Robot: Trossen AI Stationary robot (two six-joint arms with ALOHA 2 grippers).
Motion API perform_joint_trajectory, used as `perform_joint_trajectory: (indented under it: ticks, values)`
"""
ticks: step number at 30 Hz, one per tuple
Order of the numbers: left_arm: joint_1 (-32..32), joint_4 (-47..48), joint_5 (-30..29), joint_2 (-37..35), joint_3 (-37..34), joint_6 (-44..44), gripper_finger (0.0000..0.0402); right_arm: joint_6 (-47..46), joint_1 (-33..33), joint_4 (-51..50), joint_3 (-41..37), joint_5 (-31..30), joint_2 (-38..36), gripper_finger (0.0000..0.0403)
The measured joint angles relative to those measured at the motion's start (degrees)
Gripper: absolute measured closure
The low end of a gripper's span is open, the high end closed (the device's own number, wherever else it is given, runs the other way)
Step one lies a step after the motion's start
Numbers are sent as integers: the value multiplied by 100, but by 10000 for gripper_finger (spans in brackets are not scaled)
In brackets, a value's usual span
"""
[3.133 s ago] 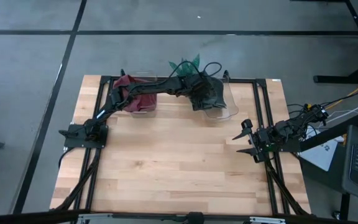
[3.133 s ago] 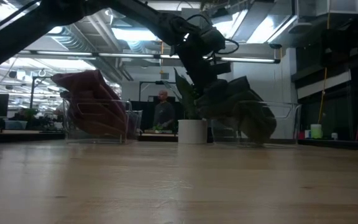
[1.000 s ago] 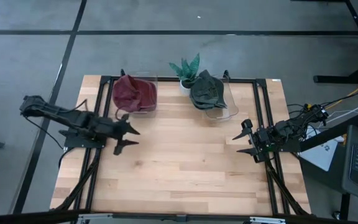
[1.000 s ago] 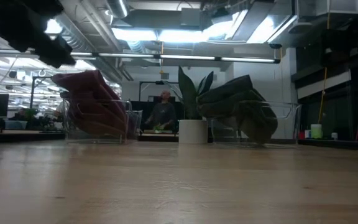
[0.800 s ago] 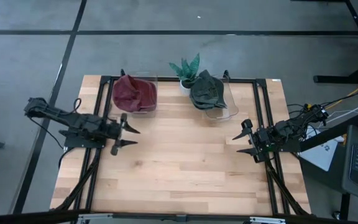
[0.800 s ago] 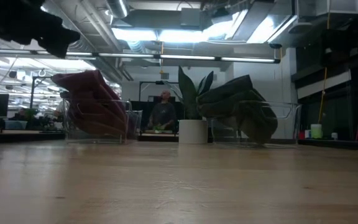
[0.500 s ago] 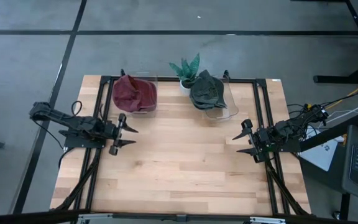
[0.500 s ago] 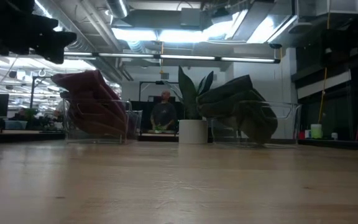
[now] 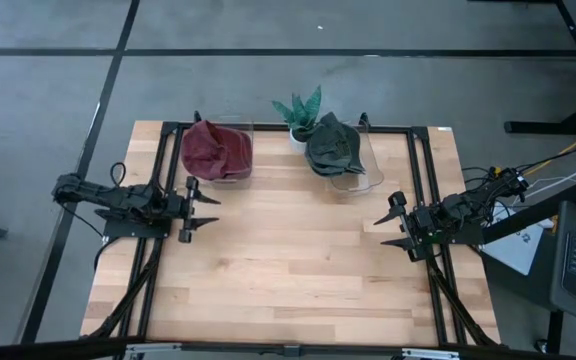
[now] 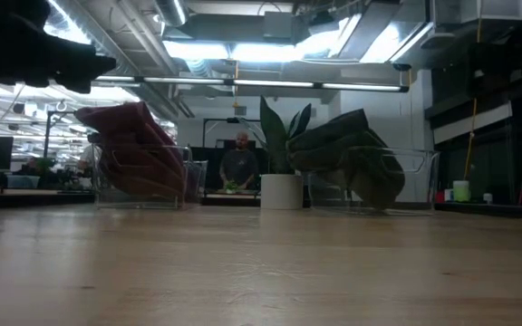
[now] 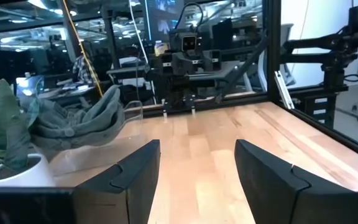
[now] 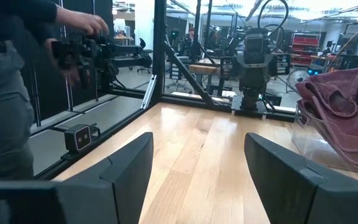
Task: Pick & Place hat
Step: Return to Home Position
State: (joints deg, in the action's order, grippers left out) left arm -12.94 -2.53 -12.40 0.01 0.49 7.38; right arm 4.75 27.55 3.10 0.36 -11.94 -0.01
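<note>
At nine o'clock on the pale wooden table [image 9: 288,270]: left gripper [image 9: 208,211], fingers spread apart, empty. At three o'clock: right gripper [image 9: 380,231], fingers likewise apart, empty. Toward eleven o'clock: crumpled red fabric caps [image 9: 216,148] heaped in left clear plastic bin [image 9: 230,181]. Toward one o'clock: gray fabric cap [image 9: 330,145] in right clear plastic bin [image 9: 368,180], just beside small green potted plant [image 9: 300,108].

Left arm [image 9: 108,196] folded back low on its own side, left gripper [image 9: 208,211] level, pointing toward the right arm [image 9: 468,205], jaws wide apart. Right arm folded likewise, right gripper [image 9: 381,231] facing back, jaws apart. Dark mass at the low view's upper left: probably the left arm.
</note>
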Motion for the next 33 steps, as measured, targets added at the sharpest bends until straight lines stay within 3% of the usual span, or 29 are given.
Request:
perform_joint_trajectory:
  ticks: [33]
  values:
    - [37,11,9,105,0,-15,196,0,0,-1,0,-1,0,150]
